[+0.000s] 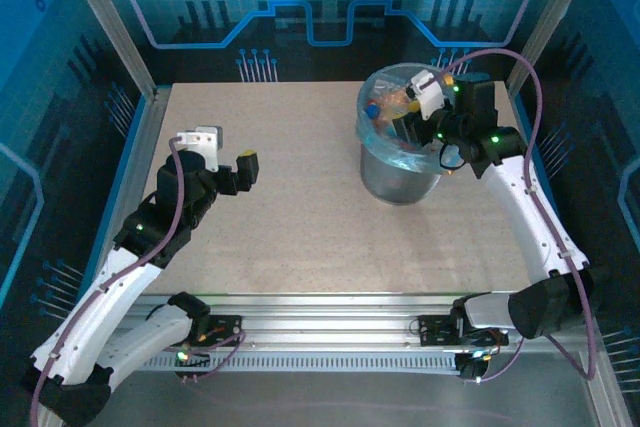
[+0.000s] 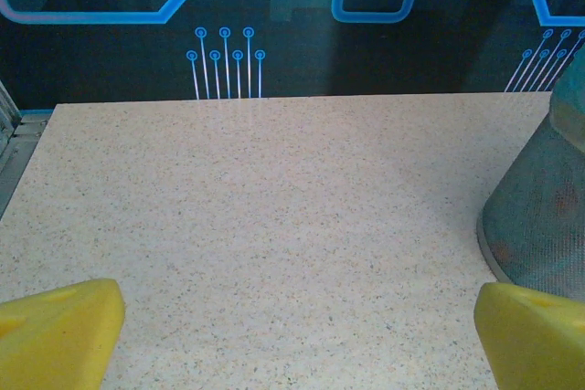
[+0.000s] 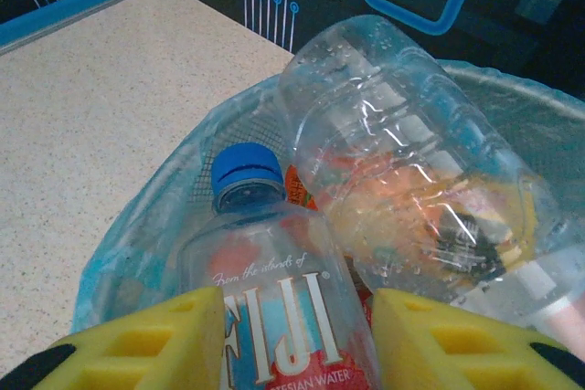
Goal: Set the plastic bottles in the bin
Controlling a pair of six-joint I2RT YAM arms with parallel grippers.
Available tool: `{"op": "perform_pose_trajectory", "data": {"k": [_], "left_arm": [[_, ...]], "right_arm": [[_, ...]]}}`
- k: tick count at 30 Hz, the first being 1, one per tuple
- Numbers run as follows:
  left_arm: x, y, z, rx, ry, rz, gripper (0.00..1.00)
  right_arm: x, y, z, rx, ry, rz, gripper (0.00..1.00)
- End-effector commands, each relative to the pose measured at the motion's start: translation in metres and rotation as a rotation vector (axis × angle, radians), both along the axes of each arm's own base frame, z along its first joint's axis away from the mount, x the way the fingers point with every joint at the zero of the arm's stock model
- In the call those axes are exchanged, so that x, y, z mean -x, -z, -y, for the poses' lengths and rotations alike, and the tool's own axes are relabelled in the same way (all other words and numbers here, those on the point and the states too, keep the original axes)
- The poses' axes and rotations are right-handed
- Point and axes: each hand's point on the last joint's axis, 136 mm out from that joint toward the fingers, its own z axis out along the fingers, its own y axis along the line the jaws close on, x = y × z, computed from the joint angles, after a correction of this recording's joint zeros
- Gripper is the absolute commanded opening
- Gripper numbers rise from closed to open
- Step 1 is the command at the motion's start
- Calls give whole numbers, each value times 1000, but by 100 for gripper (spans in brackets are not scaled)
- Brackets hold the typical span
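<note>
Right gripper (image 3: pixel 297 308) hangs over the bin (image 3: pixel 530 89) — a blue-capped bottle (image 3: pixel 274 262) runs straight ahead of its fingers (image 3: pixel 155 335), cap farthest — whether it is gripped, I cannot tell.

L gripper (image 2: pixel 297 340) w/ yellow fingertips (image 2: pixel 55 331) spread wide at bottom corners, bare speckled table (image 2: pixel 274 216) btwn them. Grey mesh bin (image 2: pixel 539 216) stands at right edge, dark blue-lined backdrop (image 2: pixel 119 52) behind.

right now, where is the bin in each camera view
top external: the bin stands on the far right part of the table.
left wrist: the bin is at the right edge, only its grey mesh wall in frame.
right wrist: the bin is seen from above, its blue-bagged rim curving from lower left to right.
shared landmark: the speckled table top.
</note>
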Motion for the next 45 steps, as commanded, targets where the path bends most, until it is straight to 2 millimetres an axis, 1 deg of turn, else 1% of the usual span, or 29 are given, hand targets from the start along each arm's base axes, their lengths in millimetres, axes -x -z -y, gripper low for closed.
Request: {"op": "perform_pose_trajectory", "data": {"k": [1, 5, 11, 13, 16, 18, 19, 22, 25, 28, 31, 36, 40, 43, 45], "left_arm": [[-1, -18, 1, 36, 3, 45, 99], [-2, -19, 2, 45, 4, 46, 99], [-3, -21, 3, 51, 6, 48, 99], [-3, -21, 2, 48, 5, 48, 99], [-2, -24, 2, 47, 4, 53, 99], [-2, -24, 1, 47, 1, 54, 99], [-3, -24, 1, 48, 1, 56, 99], [-3, -24, 2, 49, 4, 54, 99], [-3, -23, 1, 44, 1, 52, 99], [-2, -23, 1, 41, 1, 50, 99], [-2, -24, 1, 41, 2, 50, 99], [-2, -23, 1, 44, 2, 49, 99], [-3, -22, 2, 49, 4, 49, 99], [-4, -21, 3, 49, 4, 45, 99], [-4, -22, 3, 50, 6, 48, 99]], "right_arm": [[18, 36, 8, -13, 35, -184, 48], [20, 12, -3, -76, 2, -150, 53], [15, -30, -14, -116, 16, -69, 56], [8, -44, -14, -116, 54, -35, 57], [-10, -56, -10, -119, 137, -10, 60], [-25, -53, -5, -111, 206, -31, 65], [-33, -48, -2, -99, 238, -54, 66], [-46, -25, -4, -52, 275, -138, 69], [-49, -5, -13, -27, 274, -186, 72], [-46, 2, -20, -17, 274, -179, 73], [-41, -3, -22, -10, 280, -149, 74], [-29, -30, -22, -18, 284, -71, 77], [-20, -43, -21, -32, 282, -46, 79], [-12, -47, -25, -39, 272, -39, 80], [-9, -43, -31, -34, 260, -42, 80]]}}
